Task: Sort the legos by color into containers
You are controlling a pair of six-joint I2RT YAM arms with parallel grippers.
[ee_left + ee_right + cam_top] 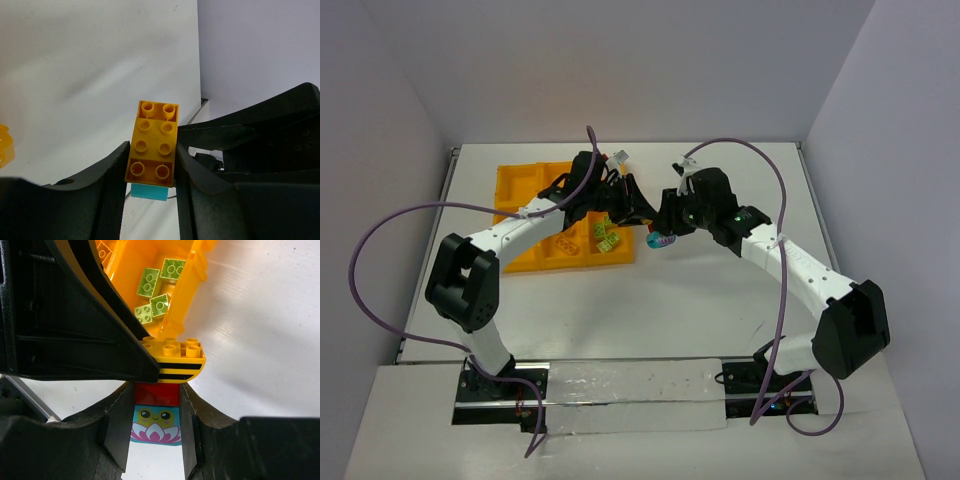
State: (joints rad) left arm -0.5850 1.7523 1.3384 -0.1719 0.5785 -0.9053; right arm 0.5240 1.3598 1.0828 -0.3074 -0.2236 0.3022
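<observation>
Yellow brick (pixel 180 356) with 2 black stripes, red brick (pixel 157 394), blue brick (pixel 156 426) with pink lotus

White table (pixel 650 300) — plain pale-lilac walls (pixel 620 70) around.

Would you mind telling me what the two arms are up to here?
Both arms meet just off the right edge of the tray, gripping one lego stack between them. The left tool is shut on the yellow brick at one end. The right tool is shut on the red brick and light blue brick at the other, apparently to pull them apart. Several lime green legos already lie in a tray compartment.
</observation>
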